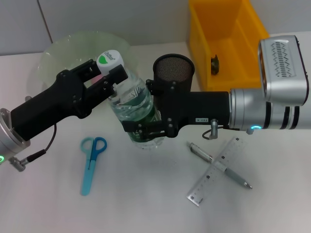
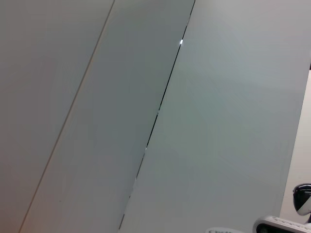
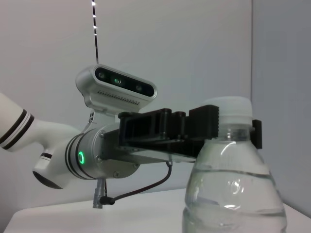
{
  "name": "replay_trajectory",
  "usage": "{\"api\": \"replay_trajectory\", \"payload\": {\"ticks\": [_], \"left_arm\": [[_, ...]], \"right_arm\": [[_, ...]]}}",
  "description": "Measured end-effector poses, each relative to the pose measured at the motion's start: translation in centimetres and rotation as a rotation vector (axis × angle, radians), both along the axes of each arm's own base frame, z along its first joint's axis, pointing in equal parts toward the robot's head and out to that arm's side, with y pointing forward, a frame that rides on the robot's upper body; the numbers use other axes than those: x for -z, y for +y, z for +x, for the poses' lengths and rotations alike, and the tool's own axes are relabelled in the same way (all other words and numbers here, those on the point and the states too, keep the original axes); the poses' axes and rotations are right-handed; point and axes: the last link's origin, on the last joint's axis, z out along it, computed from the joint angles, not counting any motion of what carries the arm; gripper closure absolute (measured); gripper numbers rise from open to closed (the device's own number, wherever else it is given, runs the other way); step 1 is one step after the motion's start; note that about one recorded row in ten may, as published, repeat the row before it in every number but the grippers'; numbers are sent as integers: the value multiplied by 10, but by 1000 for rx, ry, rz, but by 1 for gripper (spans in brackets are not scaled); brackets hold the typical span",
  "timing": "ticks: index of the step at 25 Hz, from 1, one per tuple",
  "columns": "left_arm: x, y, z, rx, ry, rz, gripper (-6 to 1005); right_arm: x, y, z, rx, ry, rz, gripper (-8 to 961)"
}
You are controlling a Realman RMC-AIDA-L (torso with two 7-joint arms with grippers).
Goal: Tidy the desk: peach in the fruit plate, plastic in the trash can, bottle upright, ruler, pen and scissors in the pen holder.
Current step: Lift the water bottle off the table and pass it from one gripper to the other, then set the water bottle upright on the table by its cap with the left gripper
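The clear bottle (image 1: 138,104) with a white cap is held nearly upright above the table's middle. My left gripper (image 1: 109,74) is shut on its neck just under the cap, and the right wrist view shows those black fingers (image 3: 184,128) clamped at the neck of the bottle (image 3: 233,194). My right gripper (image 1: 146,109) is shut on the bottle's lower body. Blue scissors (image 1: 91,162) lie front left. The clear ruler (image 1: 214,172) and grey pen (image 1: 221,166) lie crossed at front right. The black mesh pen holder (image 1: 173,68) stands behind the bottle. The peach is hidden.
A pale green fruit plate (image 1: 58,53) sits at the back left, partly behind my left arm. The yellow trash can (image 1: 228,43) stands at the back right with a small dark knob on its outside. The left wrist view shows mostly wall panels.
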Motion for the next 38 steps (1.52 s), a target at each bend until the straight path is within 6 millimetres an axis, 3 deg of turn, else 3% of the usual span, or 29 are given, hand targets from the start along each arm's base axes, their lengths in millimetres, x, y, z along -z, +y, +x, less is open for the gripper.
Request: {"api": "replay_trajectory", "payload": {"ticks": [38], "left_arm": [[-6, 8, -3, -18, 35, 37, 552]], "right_arm": [[-18, -6, 18, 49, 1, 35, 137]]}}
